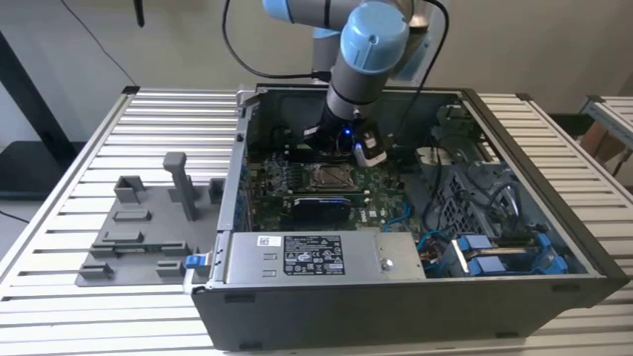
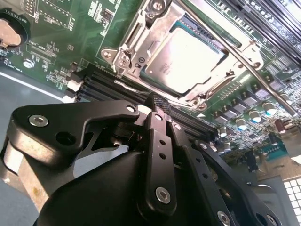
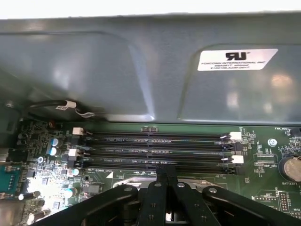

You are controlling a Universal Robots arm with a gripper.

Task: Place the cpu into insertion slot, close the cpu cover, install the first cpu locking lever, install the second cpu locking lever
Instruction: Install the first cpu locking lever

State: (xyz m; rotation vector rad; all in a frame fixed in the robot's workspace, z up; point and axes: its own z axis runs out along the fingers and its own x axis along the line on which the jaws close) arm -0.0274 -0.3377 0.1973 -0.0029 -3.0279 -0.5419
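Beside the insertion slot [image 1: 327, 176], your hand [image 2: 157, 100] is pinched shut, holding nothing.
Your cpu [image 2: 186, 59] lies seated in that slot, with the cpu cover [image 2: 136, 42] lowered over its edges.

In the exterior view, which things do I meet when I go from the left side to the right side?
The grey fixture plate → the case's left wall → the insertion slot → the blue connectors.

Printed white sticker [image 3: 237, 60] on case wall [image 3: 94, 70], label [image 1: 313, 255] on power supply [image 1: 396, 258]
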